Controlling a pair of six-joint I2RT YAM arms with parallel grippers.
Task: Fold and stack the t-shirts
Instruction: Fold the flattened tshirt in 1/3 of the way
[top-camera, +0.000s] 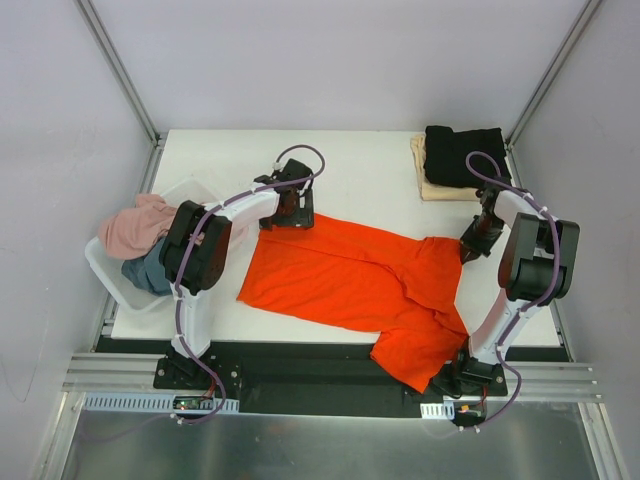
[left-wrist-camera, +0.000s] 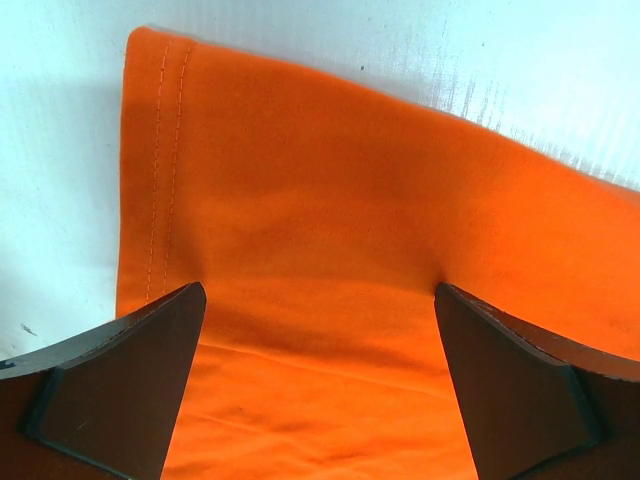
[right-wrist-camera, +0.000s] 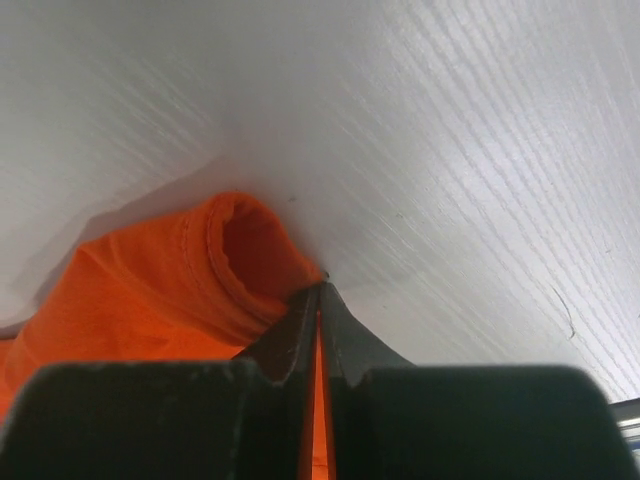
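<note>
**Orange-red t-shirt** (top-camera: 350, 280): lies spread across the middle of the white surface (top-camera: 370, 180). Its near-right part hangs over the near edge beside the right arm's base. A stitched hem runs down the far-left corner.

**Left pincer** (left-wrist-camera: 320, 300): fingers spread wide and gripping nothing. It sits over the far-left hemmed corner of the orange-red t-shirt, one finger to each side.

**Right pincer** (right-wrist-camera: 320, 300): closed, with a sliver of the orange-red t-shirt nipped between the fingers at the shirt's far-right edge. A rolled, open fold of cloth lies just left of the tips.

**Black t-shirt** (top-camera: 462, 155): folded, at the far right corner of the surface. It lies on top of the cream-beige t-shirt (top-camera: 428, 186). The right arm's cable crosses it in the top view.

**White plastic tub** (top-camera: 105, 272): at the left edge of the surface, partly covered by the left arm's elbow.

**Dusty pink t-shirt** (top-camera: 135, 225): bunched in the tub and spilling over its far rim.

**Grey-blue t-shirt** (top-camera: 145, 272): crumpled in the tub, beneath the pink one.
</note>
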